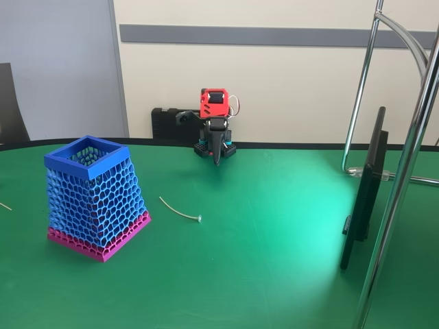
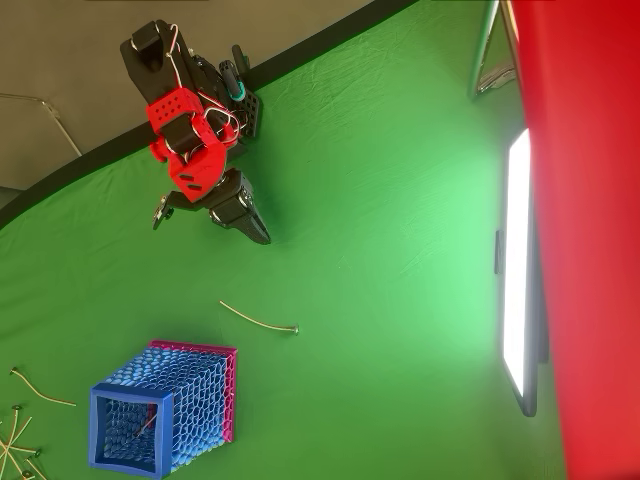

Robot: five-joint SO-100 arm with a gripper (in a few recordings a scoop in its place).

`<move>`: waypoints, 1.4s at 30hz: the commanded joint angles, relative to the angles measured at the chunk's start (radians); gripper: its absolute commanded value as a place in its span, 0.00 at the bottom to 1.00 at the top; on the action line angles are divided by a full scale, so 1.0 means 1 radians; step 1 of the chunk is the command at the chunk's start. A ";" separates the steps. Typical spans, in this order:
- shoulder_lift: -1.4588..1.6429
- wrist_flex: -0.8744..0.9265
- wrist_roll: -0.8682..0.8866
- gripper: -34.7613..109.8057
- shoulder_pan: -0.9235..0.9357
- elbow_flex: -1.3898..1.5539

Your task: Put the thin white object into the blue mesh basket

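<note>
The blue mesh basket [image 1: 96,199] is a tall tapering honeycomb lattice with a solid square rim and a magenta base band, standing on the green cloth-covered worktop [image 1: 274,274]. Just beside it lies the thin white object [image 1: 180,210], a slightly curved strand with a bead tip. Well beyond the basket, near a cream wall, the dark pincer [image 1: 217,159] points down, pressed together.

- thin white object [image 1: 180,209] [image 2: 258,319]: slightly curved strand, bead tip, flat on green surface, near basket, apart.
- blue mesh basket [image 1: 87,157] [image 2: 125,395]: upright, magenta base.
</note>
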 commanded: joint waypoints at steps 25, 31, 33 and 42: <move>-0.885 -0.121 0.206 0.24 0.084 -0.563; -1.111 -0.092 0.219 0.24 0.118 -0.746; -1.189 -0.077 0.227 0.24 0.130 -0.808; -1.514 0.029 0.273 0.25 0.173 -1.106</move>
